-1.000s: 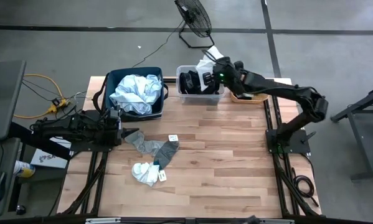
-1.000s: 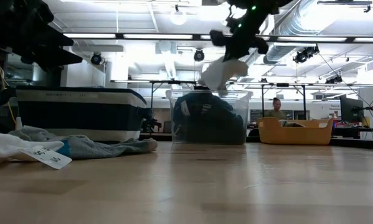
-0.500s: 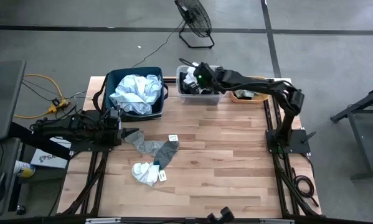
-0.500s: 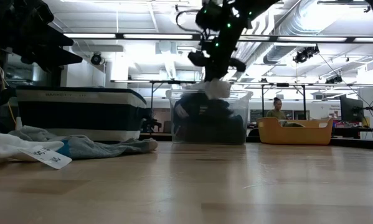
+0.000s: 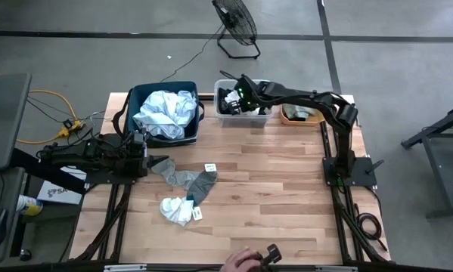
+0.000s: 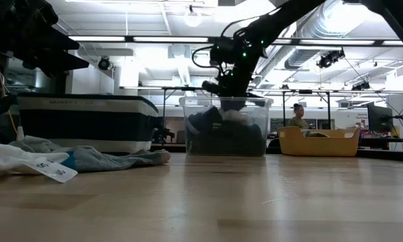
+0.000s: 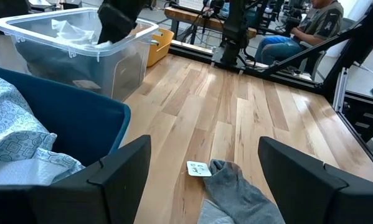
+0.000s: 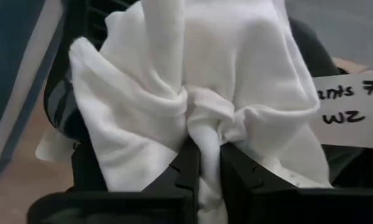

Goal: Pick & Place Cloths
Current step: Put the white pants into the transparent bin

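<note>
My right gripper (image 5: 235, 96) reaches over the clear plastic tub (image 5: 243, 119) at the table's far side and is shut on a white cloth (image 8: 192, 81). That cloth sits low in the tub on dark garments (image 6: 221, 134). My left gripper (image 7: 205, 180) waits open, level over the table's left side, just short of the grey socks (image 5: 187, 180) lying flat on the wood. A white cloth with a tag (image 5: 177, 210) lies nearer the front. A pale blue garment (image 5: 165, 112) fills the navy bin (image 5: 138, 94). My right gripper pinches a bunched fold of the white cloth (image 8: 202, 127) between its two fingers (image 8: 189, 165). The fingers slant down into the tub from the table's right side. The cloth bulges out past the fingertips and rests on the dark garments in the tub.
An orange tub (image 5: 300, 115) stands right of the clear tub. A loose paper tag (image 5: 209, 167) lies on the wood. A person's hand (image 5: 237, 262) holds something dark at the table's near edge. A fan (image 5: 236, 23) stands on the floor beyond. Bare wood spans the table's middle and right.
My right gripper carried the hanging white cloth from above the tub's right end toward the table's left and down, so the cloth now sits inside the tub. A person's hand came into view at the near edge. My left arm stayed still.
</note>
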Available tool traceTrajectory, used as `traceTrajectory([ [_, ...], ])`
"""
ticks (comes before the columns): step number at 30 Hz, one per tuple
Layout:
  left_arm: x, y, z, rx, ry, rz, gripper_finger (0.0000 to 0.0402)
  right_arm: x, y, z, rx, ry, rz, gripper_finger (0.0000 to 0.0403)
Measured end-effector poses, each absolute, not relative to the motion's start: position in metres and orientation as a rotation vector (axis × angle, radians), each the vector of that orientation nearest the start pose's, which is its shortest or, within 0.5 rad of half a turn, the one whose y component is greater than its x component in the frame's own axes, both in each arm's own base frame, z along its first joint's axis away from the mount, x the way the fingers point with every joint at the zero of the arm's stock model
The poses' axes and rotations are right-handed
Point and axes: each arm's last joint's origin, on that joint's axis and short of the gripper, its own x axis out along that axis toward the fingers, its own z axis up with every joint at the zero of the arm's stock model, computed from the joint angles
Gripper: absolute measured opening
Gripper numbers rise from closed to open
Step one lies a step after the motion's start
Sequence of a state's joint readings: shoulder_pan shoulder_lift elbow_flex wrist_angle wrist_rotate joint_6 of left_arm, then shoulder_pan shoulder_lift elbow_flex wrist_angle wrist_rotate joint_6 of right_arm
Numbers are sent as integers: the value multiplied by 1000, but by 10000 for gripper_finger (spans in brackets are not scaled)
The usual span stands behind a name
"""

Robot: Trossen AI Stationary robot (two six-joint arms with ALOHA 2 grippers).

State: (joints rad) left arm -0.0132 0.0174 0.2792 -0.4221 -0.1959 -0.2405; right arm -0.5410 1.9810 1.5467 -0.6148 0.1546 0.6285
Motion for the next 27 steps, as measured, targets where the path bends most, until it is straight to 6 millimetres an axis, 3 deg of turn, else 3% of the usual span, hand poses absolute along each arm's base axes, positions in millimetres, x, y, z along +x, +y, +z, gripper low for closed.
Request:
traceTrajectory([
  [10, 72, 5, 214, -223, 137, 200, 290, 353, -239, 195, 859, 850, -924, 31],
  [14, 72, 5, 214, -223, 137, 200, 290, 353, -240, 195, 883, 852, -892, 52],
  [19, 72, 5, 214, -223, 137, 201, 290, 353, -237, 206, 853, 806, -864, 104],
  [27, 72, 5, 214, -223, 137, 200, 290, 346, -227, 238, 816, 754, -830, 223],
])
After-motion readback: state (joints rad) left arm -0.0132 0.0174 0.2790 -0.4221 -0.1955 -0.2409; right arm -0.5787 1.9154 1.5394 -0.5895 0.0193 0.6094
